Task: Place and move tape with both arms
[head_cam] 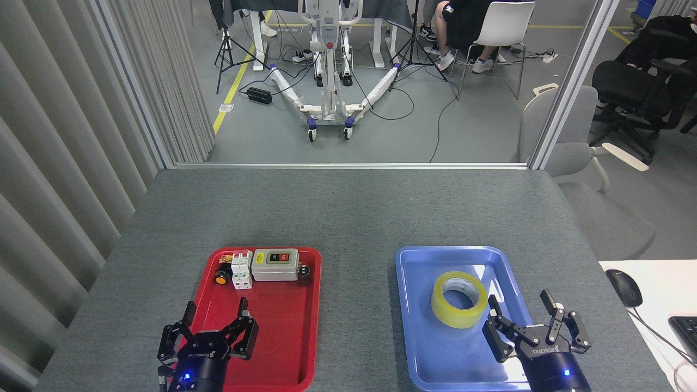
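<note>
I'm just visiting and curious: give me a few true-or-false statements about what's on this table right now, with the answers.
1. The tape lies flat in the blue tray. True.
2. The right gripper is clamped on the tape. False: it is open and apart from the roll, nearer the camera.
3. The left gripper is open and holds nothing. True.
4. The grey switch box sits in the blue tray. False: it sits at the far end of the red tray.
5. Both trays rest on a grey table. True.
</note>
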Available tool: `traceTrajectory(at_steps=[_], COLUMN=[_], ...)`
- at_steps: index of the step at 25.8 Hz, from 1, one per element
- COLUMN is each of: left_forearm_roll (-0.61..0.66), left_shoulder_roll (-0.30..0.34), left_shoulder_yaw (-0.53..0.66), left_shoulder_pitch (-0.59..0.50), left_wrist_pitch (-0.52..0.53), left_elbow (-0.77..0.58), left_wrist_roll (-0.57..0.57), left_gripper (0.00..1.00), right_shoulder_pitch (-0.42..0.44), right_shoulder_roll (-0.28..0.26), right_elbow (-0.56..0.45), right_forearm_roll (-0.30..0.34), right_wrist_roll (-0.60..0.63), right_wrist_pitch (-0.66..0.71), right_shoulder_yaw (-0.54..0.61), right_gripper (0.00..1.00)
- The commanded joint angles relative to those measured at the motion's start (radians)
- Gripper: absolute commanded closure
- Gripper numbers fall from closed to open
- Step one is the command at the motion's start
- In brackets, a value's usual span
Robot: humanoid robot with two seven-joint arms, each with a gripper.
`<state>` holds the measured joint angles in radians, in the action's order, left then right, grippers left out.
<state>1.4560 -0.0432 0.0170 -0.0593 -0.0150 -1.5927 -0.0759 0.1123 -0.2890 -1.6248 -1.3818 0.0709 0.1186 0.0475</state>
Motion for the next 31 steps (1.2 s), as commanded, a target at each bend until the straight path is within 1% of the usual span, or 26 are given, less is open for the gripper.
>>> traceTrajectory(at_steps=[1,5,9,16,31], left_forearm_roll=[0.0,-0.002,-0.009,-0.025,-0.023], left_shoulder_roll=[0.0,-0.006,-0.004,-0.003,-0.001], left_shoulder_yaw=[0.003,0.018,0.041,0.052,0.054], left_shoulder_pitch=[-0.004,-0.013,-0.019,-0.017,-0.007], left_wrist_pitch=[-0.002,-0.002,-0.003,-0.002,0.0], left_elbow=[0.005,0.005,0.005,0.02,0.0], left_wrist_roll=[-0.001,0.001,0.001,-0.001,-0.001], left_gripper=[0.0,0.0,0.0,0.0,0.0], right_shoulder_pitch=[0.027,0.006,0.015,0.047,0.055], right_shoulder_roll=[0.007,0.007,0.008,-0.001,0.005], right_elbow=[-0.001,0.005,0.006,0.006,0.006], right_forearm_roll=[-0.006,-0.008,0.01,0.01,0.012], right_wrist_roll=[0.026,0.027,0.049,0.06,0.058], right_wrist_pitch=[-0.037,-0.04,-0.05,-0.042,-0.04], right_shoulder_yaw=[-0.005,-0.006,-0.002,-0.006,-0.006], right_gripper=[0.01,0.0,0.0,0.0,0.0])
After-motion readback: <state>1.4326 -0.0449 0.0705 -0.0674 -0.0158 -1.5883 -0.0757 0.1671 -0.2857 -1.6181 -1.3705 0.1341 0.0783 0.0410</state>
